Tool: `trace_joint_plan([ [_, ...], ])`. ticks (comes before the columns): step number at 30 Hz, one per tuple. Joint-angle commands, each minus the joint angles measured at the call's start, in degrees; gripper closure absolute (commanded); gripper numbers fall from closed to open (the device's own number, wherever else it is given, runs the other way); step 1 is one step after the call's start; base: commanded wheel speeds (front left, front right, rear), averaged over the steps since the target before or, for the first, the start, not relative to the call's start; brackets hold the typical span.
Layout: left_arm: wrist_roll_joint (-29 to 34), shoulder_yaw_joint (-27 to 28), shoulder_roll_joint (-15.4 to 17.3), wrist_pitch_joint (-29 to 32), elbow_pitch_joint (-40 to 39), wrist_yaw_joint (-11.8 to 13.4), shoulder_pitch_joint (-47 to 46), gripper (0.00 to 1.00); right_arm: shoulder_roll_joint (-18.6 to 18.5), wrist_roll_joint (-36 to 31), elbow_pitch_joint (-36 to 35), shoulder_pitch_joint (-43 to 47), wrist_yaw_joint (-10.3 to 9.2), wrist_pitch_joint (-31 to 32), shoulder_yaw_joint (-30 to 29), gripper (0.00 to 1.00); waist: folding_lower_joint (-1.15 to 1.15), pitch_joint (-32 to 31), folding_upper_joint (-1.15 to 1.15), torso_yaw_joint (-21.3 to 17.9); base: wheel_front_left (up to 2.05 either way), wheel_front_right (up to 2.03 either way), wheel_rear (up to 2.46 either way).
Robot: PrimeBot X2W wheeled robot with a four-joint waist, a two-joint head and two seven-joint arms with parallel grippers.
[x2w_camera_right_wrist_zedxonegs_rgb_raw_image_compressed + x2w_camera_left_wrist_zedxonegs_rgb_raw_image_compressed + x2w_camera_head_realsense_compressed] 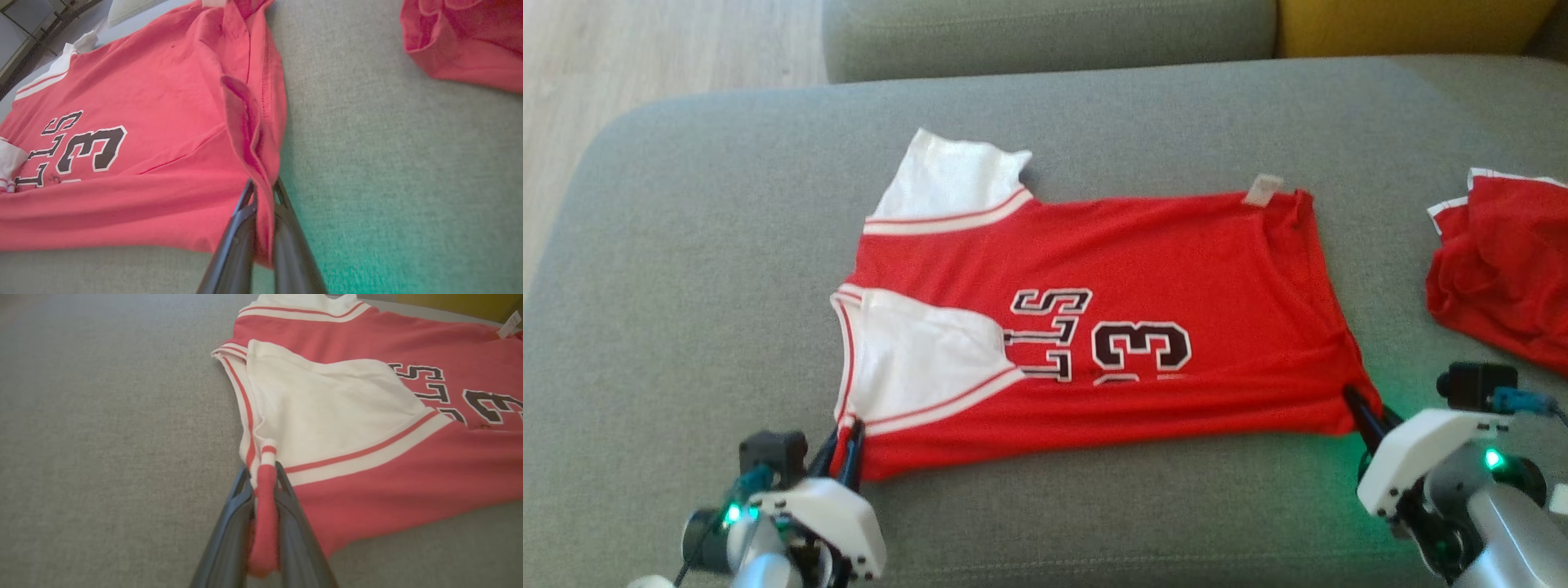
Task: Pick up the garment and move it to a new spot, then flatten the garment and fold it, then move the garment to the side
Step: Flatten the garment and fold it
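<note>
1. Red-and-white garment (1143, 269) lies spread on the grey sofa cushion (686, 286). My left hand (845, 445) grips its near shoulder corner, and my right hand (1364, 412) grips its near hem corner.
2. Left wrist: my fingers (229, 531) are clamped on the bunched red strap.
3. Right wrist: my fingers (233, 245) pinch a raised fold of hem. Another red cloth (470, 41) lies well apart.

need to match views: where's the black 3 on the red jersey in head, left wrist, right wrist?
Head view: the black 3 sits just below centre, on the red jersey, close to its near edge.
Left wrist view: black 3 at the right edge, slightly above mid-height.
Right wrist view: black 3 at the left, mid-height.
Shared landmark: the black lettering right beside the 3.
</note>
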Motion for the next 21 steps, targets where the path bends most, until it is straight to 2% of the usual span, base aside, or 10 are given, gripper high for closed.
trace_joint_plan([
  [1,-0.7,2.1,1.5,0.5,-2.3,-0.1,-0.1,1.0,-1.8,0.7,-2.6,0.5,-0.04,0.8,0.8,1.0,0.0,-0.7,0.0,0.3,0.0,0.0,0.0],
  [6,-1.4,1.3,1.4,2.8,-5.9,-0.2,3.2,1.0,-2.9,1.5,-5.7,4.0,-0.04,4.4,-0.8,1.0,0.0,-1.4,0.0,1.3,0.0,0.0,0.0],
  [7,-1.4,1.1,1.3,3.1,-6.2,0.0,3.6,0.67,-2.8,1.7,-6.2,4.6,-0.04,5.0,-1.3,1.0,0.0,-1.5,0.0,1.5,0.0,0.0,0.0],
  [8,-1.4,0.9,1.3,3.6,-6.4,0.0,4.0,0.39,-2.6,2.0,-6.8,5.1,-0.04,5.3,-2.1,0.62,0.0,-1.6,0.0,1.6,0.0,0.0,0.0],
  [9,-1.4,0.6,1.3,3.8,-6.7,-0.2,4.1,0.0,-2.1,2.6,-7.5,5.6,-0.04,5.7,-2.9,0.0,0.0,-1.7,0.0,1.8,0.0,0.0,0.0],
  [15,-1.8,1.3,1.6,3.0,-9.4,1.3,4.6,0.0,-1.7,1.6,-12.8,8.4,-0.04,5.8,-6.7,0.0,0.0,-2.1,0.0,2.1,0.0,0.0,0.0],
  [21,-3.7,4.5,1.5,-2.3,-13.8,3.1,4.0,0.0,0.6,-0.8,-18.8,8.5,-0.04,2.5,-11.7,0.0,0.0,-2.9,0.0,1.7,0.0,0.0,0.0],
])
